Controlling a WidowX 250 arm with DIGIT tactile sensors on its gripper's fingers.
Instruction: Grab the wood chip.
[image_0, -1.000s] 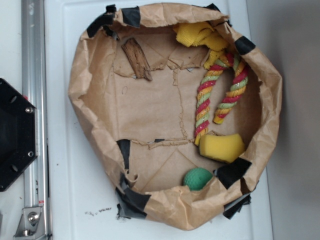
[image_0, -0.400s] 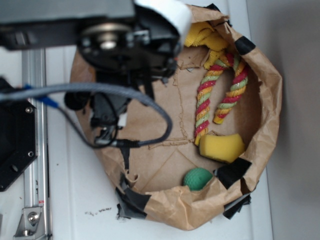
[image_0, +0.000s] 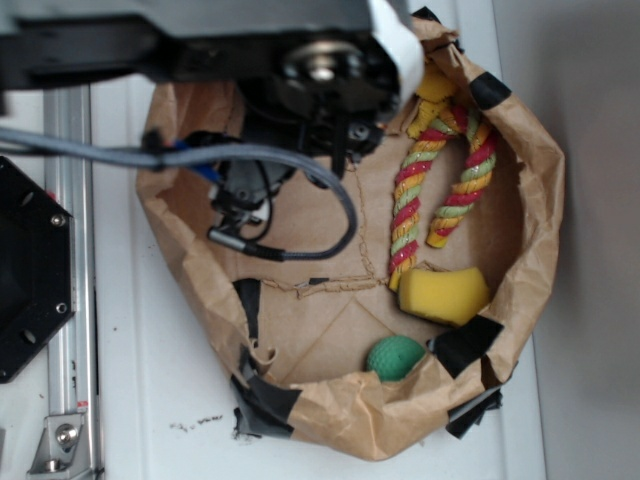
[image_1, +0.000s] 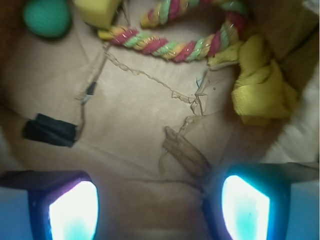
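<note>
In the wrist view, nearest to us, our two fingers (image_1: 243, 207) stand wide apart at the bottom edge, their pads lit pale blue, with nothing between them yet. Just beyond, the wood chip (image_1: 187, 154) lies flat on the brown paper floor, slanting from upper left toward the right finger, so its near end sits close by that finger rather than centred in the gap; we judge we need to shift right and turn a little so the fingers come down either side of it. A strip of black tape (image_1: 49, 131) lies off to the left, apart from the chip. Farther on, the yellow cloth (image_1: 260, 90) is bunched against the paper wall on the right, and the striped rope (image_1: 165, 42) curves across the far floor. Farthest sit the yellow sponge (image_1: 97, 11) and the green ball (image_1: 46, 17). From the outside view, our arm (image_0: 300, 70) covers the chip's corner of the paper bag (image_0: 540, 210), which rests on the white tabletop (image_0: 140, 400).
</note>
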